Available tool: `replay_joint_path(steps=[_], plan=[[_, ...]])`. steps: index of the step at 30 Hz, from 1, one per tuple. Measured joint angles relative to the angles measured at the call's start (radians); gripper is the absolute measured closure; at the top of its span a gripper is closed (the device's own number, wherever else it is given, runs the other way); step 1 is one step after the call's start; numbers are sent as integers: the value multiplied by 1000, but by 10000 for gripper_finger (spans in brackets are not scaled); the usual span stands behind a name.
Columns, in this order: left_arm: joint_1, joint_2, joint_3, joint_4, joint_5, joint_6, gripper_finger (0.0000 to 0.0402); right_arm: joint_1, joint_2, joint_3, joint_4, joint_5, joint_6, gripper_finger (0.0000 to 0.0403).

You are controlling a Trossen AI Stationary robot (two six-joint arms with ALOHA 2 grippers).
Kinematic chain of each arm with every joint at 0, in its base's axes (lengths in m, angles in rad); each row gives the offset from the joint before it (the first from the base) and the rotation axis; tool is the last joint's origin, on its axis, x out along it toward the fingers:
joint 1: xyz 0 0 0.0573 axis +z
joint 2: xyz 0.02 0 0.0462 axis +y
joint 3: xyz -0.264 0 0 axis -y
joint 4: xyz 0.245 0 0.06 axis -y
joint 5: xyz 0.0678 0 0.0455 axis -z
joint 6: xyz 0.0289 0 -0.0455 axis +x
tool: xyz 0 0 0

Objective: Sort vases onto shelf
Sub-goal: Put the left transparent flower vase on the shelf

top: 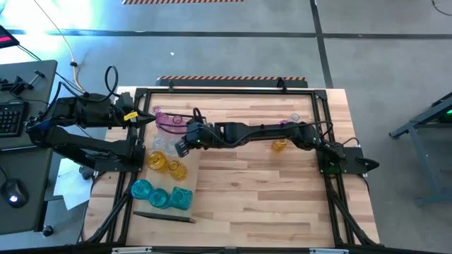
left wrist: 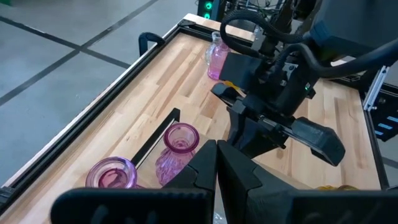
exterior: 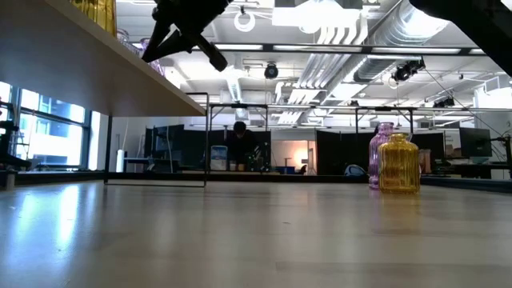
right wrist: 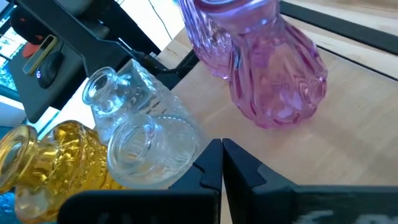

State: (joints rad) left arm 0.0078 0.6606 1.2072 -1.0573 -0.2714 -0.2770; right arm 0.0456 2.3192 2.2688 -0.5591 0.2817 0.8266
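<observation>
Pressed-together fingers of the right pincer (right wrist: pixel 221 163) hover near the clear vases (right wrist: pixel 140 134), holding nothing. Colours sit grouped, probably for sorting. Left pincer (left wrist: pixel 216 167), likewise pressed together, waits by the pink vases (left wrist: pixel 177 149).

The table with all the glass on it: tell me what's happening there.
Two robot arms are sorting small glass vases by colour. The right gripper, shut and empty, reaches across to the clear vases beside the pink vases. The left gripper, also shut and empty, hangs near the pink ones. Teal vases and yellow vases stand grouped nearby; one yellow and one pink vase wait farther right.
</observation>
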Motion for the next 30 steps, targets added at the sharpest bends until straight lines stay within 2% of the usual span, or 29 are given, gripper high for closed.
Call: replay_joint_path(steps=[11,19,30], plan=[[0,0,0,0,0,0,397,10,0,0,-72,-4,24,403],[0,0,0,0,0,1,397,21,0,0,-72,-46,48,403],[0,0,0,0,0,10,397,13,0,0,-41,-47,29,403]])
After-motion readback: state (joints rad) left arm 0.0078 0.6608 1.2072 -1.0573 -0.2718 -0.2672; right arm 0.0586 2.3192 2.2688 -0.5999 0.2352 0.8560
